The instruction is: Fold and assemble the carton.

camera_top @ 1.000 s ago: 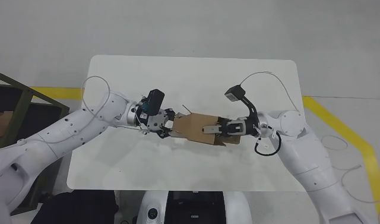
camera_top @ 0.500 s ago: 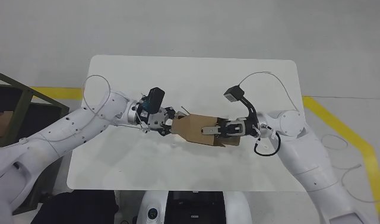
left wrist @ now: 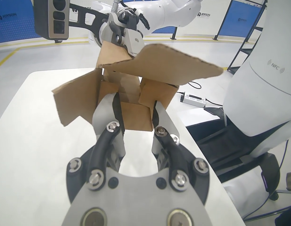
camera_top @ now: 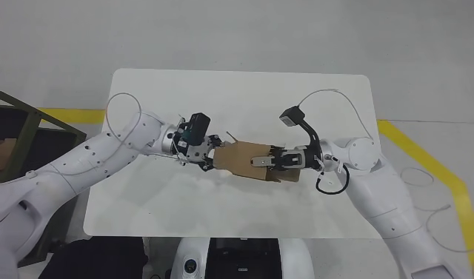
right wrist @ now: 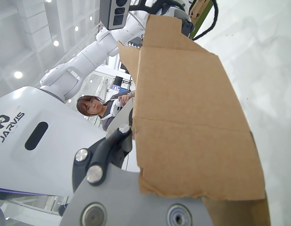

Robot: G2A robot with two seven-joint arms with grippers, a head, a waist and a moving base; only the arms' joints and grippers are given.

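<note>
A brown carton is held above the white table between both arms, lying lengthwise with its end flaps spread. My right gripper is shut on one side wall, one finger lying on top of the panel. In the right wrist view that wall covers most of the gripper, with one finger showing beside it. At the opposite end, my left gripper is open, its two fingers flanking a small inner flap. A large flap hangs over it and another sticks out sideways.
The table has bare surface all around the carton, with its front edge close to the robot. A dark green rack stands off the table's left side. A cable arcs from the right arm over the table's far right.
My left gripper has edged a little toward the carton's open end. The right gripper and carton have barely shifted.
</note>
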